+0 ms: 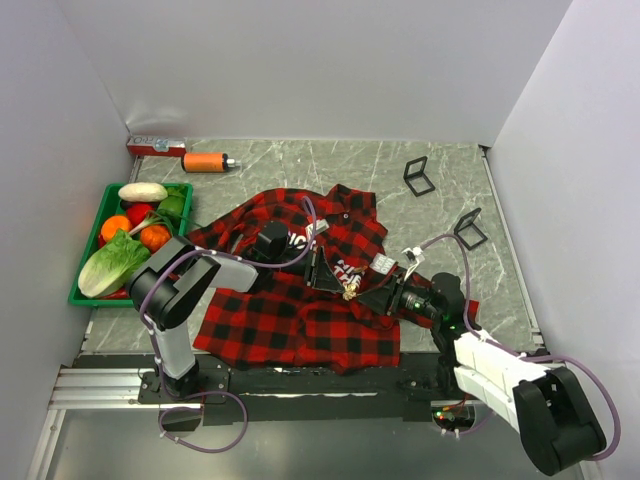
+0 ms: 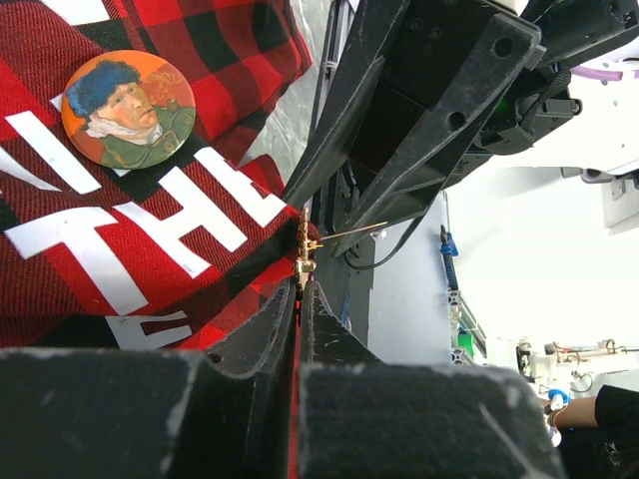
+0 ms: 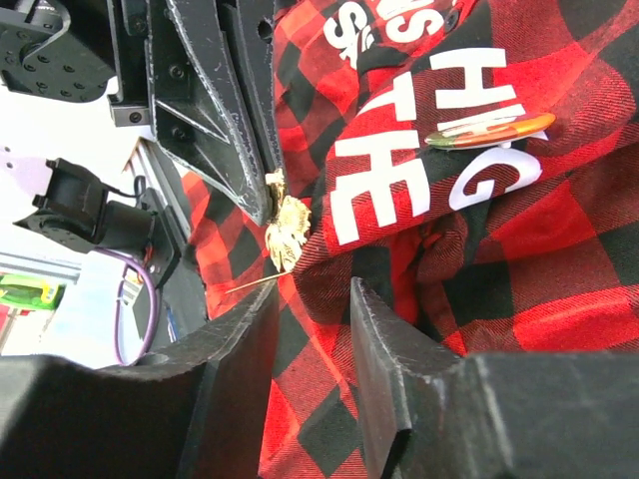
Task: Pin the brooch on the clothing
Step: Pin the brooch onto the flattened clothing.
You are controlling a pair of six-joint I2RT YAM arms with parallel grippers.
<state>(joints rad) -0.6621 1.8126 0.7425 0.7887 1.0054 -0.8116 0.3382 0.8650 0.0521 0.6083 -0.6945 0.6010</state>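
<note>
1. The left fingers (image 2: 262, 334) are pressed together at their tips on a small gold brooch (image 2: 303, 249). A sliver of red shows in the slit between them.
2. The brooch's thin gold pin stands open and juts free of the fabric, toward the right fingers (image 3: 235, 344).
3. The right fingers stand apart with a narrow gap and grip nothing. Their tips face the left fingers, just beside the brooch and its pin.
4. The brooch rests against a raised fold of the red-and-black plaid shirt (image 1: 300, 325), at the edge of the white block lettering (image 2: 60, 235) on its chest.
5. A round orange badge with a painted portrait of a man in a blue fur hat (image 2: 128, 108) sits on the shirt near the lettering, well apart from the brooch.
6. The shirt lies spread and rumpled in the middle of the grey marbled counter (image 1: 300, 165), with its collar toward the far side.
7. A green tray (image 1: 92, 225) of vegetables stands at the left edge of the counter.
8. An orange cylinder with a light grey cap (image 1: 205, 162) and a red box (image 1: 155, 146) lie at the back left.
9. Two small black wire stands (image 1: 418, 176) sit to the right of the shirt.
</note>
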